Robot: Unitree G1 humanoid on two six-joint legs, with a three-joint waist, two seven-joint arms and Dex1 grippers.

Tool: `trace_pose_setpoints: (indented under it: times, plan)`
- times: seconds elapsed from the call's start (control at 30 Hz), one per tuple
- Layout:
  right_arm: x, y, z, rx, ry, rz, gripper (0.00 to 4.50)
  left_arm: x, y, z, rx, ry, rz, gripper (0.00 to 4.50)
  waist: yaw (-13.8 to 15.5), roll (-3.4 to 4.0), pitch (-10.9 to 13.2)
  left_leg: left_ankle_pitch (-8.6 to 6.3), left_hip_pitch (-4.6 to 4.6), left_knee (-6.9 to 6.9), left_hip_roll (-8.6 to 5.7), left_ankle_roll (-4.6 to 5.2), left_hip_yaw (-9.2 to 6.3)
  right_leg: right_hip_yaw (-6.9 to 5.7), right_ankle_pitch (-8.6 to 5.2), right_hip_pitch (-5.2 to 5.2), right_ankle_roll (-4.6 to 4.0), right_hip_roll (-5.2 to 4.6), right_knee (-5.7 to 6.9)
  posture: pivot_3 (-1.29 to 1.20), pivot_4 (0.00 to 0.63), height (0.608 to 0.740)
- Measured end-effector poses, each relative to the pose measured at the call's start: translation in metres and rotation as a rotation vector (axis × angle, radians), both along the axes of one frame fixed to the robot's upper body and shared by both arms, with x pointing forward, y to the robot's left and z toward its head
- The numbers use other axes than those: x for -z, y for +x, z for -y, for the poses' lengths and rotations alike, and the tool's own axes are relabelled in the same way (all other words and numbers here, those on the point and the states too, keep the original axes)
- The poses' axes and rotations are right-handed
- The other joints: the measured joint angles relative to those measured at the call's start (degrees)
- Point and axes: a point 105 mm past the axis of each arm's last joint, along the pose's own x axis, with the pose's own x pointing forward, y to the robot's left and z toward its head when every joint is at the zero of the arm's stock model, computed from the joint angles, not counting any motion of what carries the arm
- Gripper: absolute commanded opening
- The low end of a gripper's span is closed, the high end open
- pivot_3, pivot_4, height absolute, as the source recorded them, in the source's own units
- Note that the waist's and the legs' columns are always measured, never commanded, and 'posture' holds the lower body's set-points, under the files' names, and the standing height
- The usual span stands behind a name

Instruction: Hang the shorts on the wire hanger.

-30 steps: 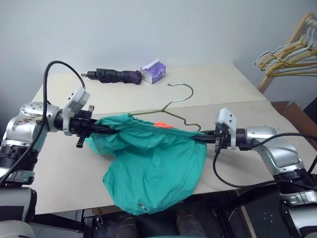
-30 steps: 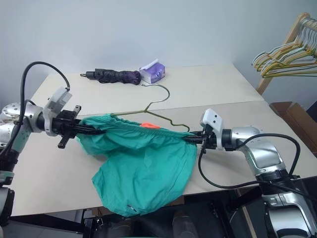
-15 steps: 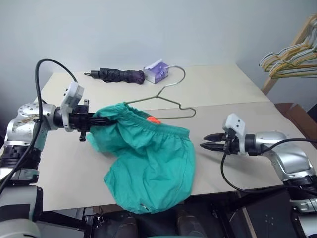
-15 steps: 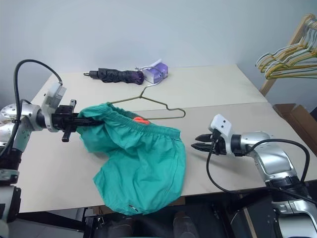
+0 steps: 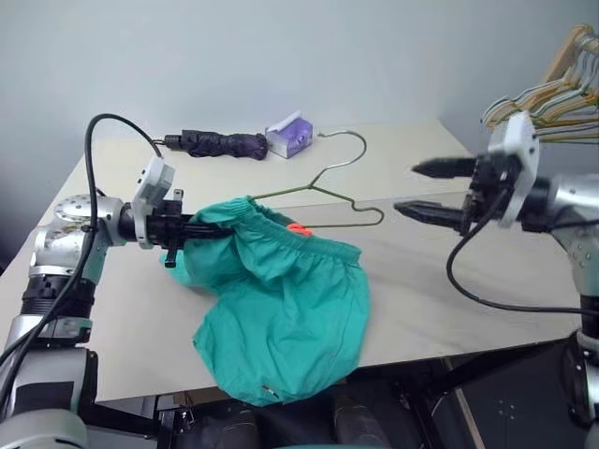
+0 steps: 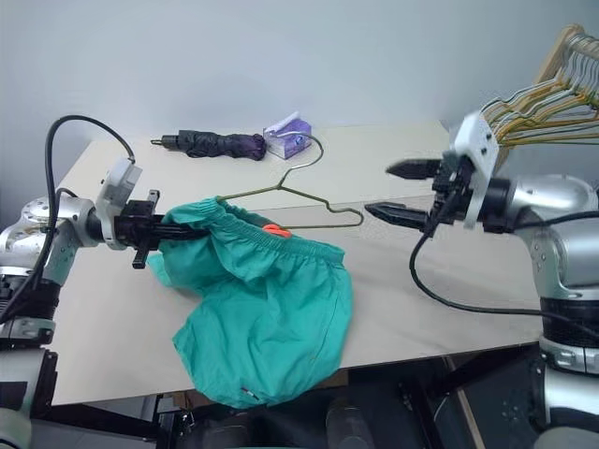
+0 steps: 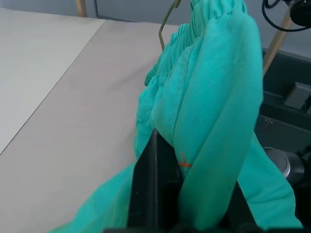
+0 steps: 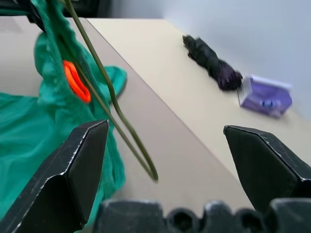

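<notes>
Head views: our left gripper (image 5: pixel 192 230) is clenched on the waistband of the shorts (image 5: pixel 281 313), holding that end lifted off the counter (image 5: pixel 440 290). The rest of the cloth slumps down and spills over the near counter edge. The wire hanger (image 5: pixel 329 187) runs into the raised waistband at one end; its other shoulder and hook lie bare, close by the small orange tag (image 5: pixel 298 227). Our right gripper (image 5: pixel 432 190) hangs released, fingers spread wide, above the counter and apart from both cloth and wire. A folded dark umbrella (image 5: pixel 217 143) and a purple box (image 5: pixel 289 135) sit at the far edge, well clear; a bunch of hangers (image 5: pixel 547 94) is off to the right.

Left wrist view: teal cloth is bunched over our finger (image 7: pixel 146 187), so the grip looks deep.

Right wrist view: both fingers (image 8: pixel 80 160) frame the hanger's bare end and the tag, nothing between them.

Judgement: the shorts are only part way onto the wire. To do the next move well, we should take the hanger's bare shoulder, pinch the wire alone, and hold it steady. Pulling the wire would drag the hanger out.
</notes>
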Motion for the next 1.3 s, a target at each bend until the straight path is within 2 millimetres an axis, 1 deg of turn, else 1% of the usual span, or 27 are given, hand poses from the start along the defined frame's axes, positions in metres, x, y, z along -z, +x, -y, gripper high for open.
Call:
trace_pose_setpoints:
  times: [0.1, 0.13, 0.2, 0.23, 0.33, 0.37, 0.5, 0.6, 0.63, 0.67, 0.7, 0.77, 0.87, 0.93, 0.97, 1.1, 1.2, 1.3]
  plan:
    - [0.014, 0.003, -0.028, -0.074, -0.017, -0.058, 4.41, -0.002, 0.001, 0.003, 0.021, -0.007, 0.0, 0.0, -0.41, 0.0, 0.0, 0.0, -0.07, 0.0, -0.01, 0.0, -0.01, 0.0, 0.01, -0.06, -0.01, 0.0, 0.02, -0.13, 0.039, 0.74]
    - [0.02, 0.004, -0.04, -0.105, -0.038, -0.082, 4.41, -0.003, 0.001, 0.005, 0.035, -0.001, 0.003, 0.0, -0.48, 0.01, 0.01, 0.0, -0.06, 0.0, -0.01, 0.0, -0.01, 0.0, 0.01, -0.08, -0.01, 0.0, 0.04, -0.12, 0.039, 0.74]
    - [0.024, 0.004, -0.055, -0.145, -0.07, -0.102, 4.41, -0.004, 0.001, 0.006, 0.05, 0.005, 0.002, 0.0, -0.53, 0.03, 0.02, 0.0, -0.06, 0.0, -0.01, 0.0, -0.03, 0.0, 0.01, -0.09, -0.01, 0.01, 0.05, -0.12, 0.036, 0.74]
    - [0.024, 0.004, -0.06, -0.16, -0.079, -0.109, 4.25, -0.004, 0.001, 0.007, 0.057, 0.008, 0.001, 0.0, -0.53, 0.03, 0.02, 0.0, -0.08, 0.0, -0.01, 0.0, -0.04, -0.01, 0.01, -0.09, -0.01, 0.01, 0.04, -0.11, 0.037, 0.74]
    - [0.021, 0.003, -0.068, -0.183, -0.088, -0.122, 3.59, -0.004, 0.001, 0.009, 0.073, 0.023, -0.002, 0.0, -0.46, 0.03, 0.02, 0.0, -0.1, 0.0, -0.02, 0.0, -0.05, -0.01, 0.0, -0.09, 0.0, -0.01, 0.04, -0.11, 0.039, 0.74]
    - [0.02, 0.003, -0.07, -0.191, -0.094, -0.131, 3.16, -0.003, 0.002, 0.009, 0.073, 0.024, -0.003, 0.0, -0.41, 0.02, 0.02, 0.0, -0.1, 0.0, -0.02, 0.0, -0.05, -0.02, 0.0, -0.08, 0.0, -0.01, 0.04, -0.11, 0.039, 0.74]
    - [0.018, 0.0, -0.07, -0.207, -0.1, -0.173, 1.83, 0.001, 0.004, 0.009, 0.072, 0.03, -0.018, 0.0, -0.38, 0.02, 0.02, 0.0, -0.08, 0.0, -0.02, 0.0, -0.06, -0.03, 0.01, -0.08, 0.0, -0.01, 0.05, -0.11, 0.04, 0.74]
    - [0.018, -0.003, -0.068, -0.221, -0.103, -0.213, 0.84, 0.002, 0.005, 0.009, 0.072, 0.034, -0.021, 0.0, -0.4, 0.03, 0.02, 0.0, -0.08, 0.0, -0.01, 0.0, -0.06, -0.03, 0.01, -0.08, 0.0, 0.0, 0.05, -0.11, 0.039, 0.74]
    - [0.018, -0.004, -0.068, -0.223, -0.106, -0.223, 0.42, 0.002, 0.006, 0.009, 0.076, 0.037, -0.014, 0.0, -0.4, 0.03, 0.02, 0.0, -0.08, 0.0, -0.02, 0.0, -0.06, -0.03, 0.0, -0.09, 0.0, 0.0, 0.05, -0.11, 0.038, 0.74]
    - [0.017, -0.005, -0.068, -0.226, -0.113, -0.228, 0.12, 0.002, 0.007, 0.01, 0.079, 0.041, -0.013, 0.0, -0.4, 0.02, 0.02, 0.0, -0.08, 0.0, -0.01, 0.0, -0.06, -0.03, 0.0, -0.09, 0.0, 0.0, 0.05, -0.11, 0.038, 0.74]
    - [0.015, -0.007, -0.068, -0.229, -0.121, -0.227, 0.05, 0.002, 0.007, 0.011, 0.083, 0.044, -0.013, 0.0, -0.41, 0.03, 0.02, 0.0, -0.08, 0.0, -0.01, 0.0, -0.06, -0.03, 0.0, -0.1, 0.0, 0.0, 0.05, -0.12, 0.036, 0.74]
    - [0.013, -0.008, -0.067, -0.228, -0.135, -0.231, 0.05, 0.002, 0.007, 0.012, 0.092, 0.052, -0.006, 0.0, -0.45, 0.02, 0.02, 0.0, -0.08, 0.0, -0.01, 0.0, -0.06, -0.03, 0.0, -0.1, 0.0, 0.0, 0.05, -0.11, 0.034, 0.74]
    - [0.017, -0.009, -0.067, -0.224, -0.147, -0.271, 0.05, 0.005, 0.008, 0.013, 0.1, 0.074, -0.004, 0.0, -0.49, 0.03, 0.02, 0.0, -0.08, 0.0, -0.01, 0.0, -0.05, -0.02, 0.0, -0.11, 0.0, 0.0, 0.06, -0.12, 0.033, 0.74]
    - [0.016, -0.009, -0.068, -0.221, -0.154, -0.283, 0.0, 0.007, 0.01, 0.013, 0.101, 0.088, -0.001, 0.63, -0.5, 0.03, 0.02, 0.0, -0.08, 0.0, -0.01, 0.0, -0.05, -0.02, 0.01, -0.12, 0.0, 0.0, 0.07, -0.11, 0.029, 0.74]
    - [0.015, -0.009, -0.069, -0.224, -0.157, -0.285, 0.0, 0.007, 0.011, 0.014, 0.105, 0.107, 0.006, 0.86, -0.48, 0.03, 0.02, 0.0, -0.09, 0.0, -0.01, 0.0, -0.05, -0.02, 0.0, -0.12, 0.0, 0.0, 0.07, -0.11, 0.027, 0.74]
    - [0.011, -0.014, -0.075, -0.262, -0.172, -0.27, 0.0, 0.007, 0.015, 0.016, 0.127, 0.194, 0.049, 2.16, -0.45, 0.02, 0.02, 0.0, -0.12, 0.0, -0.02, 0.0, -0.06, -0.03, 0.0, -0.13, 0.01, -0.01, 0.05, -0.1, 0.024, 0.74]
    - [0.014, -0.016, -0.077, -0.276, -0.181, -0.282, 0.0, 0.008, 0.017, 0.011, 0.135, 0.27, 0.065, 3.17, -0.53, 0.02, 0.02, 0.0, -0.15, 0.0, -0.01, 0.0, -0.05, -0.02, 0.0, -0.18, 0.0, 0.0, 0.07, -0.1, 0.02, 0.74]
    - [0.014, -0.017, -0.077, -0.284, -0.183, -0.286, 0.0, -0.001, 0.02, 0.004, 0.137, 0.349, 0.109, 4.12, -0.45, 0.02, 0.02, 0.0, -0.15, 0.0, -0.01, 0.0, -0.06, -0.03, 0.0, -0.17, 0.01, 0.0, 0.07, -0.09, 0.018, 0.74]
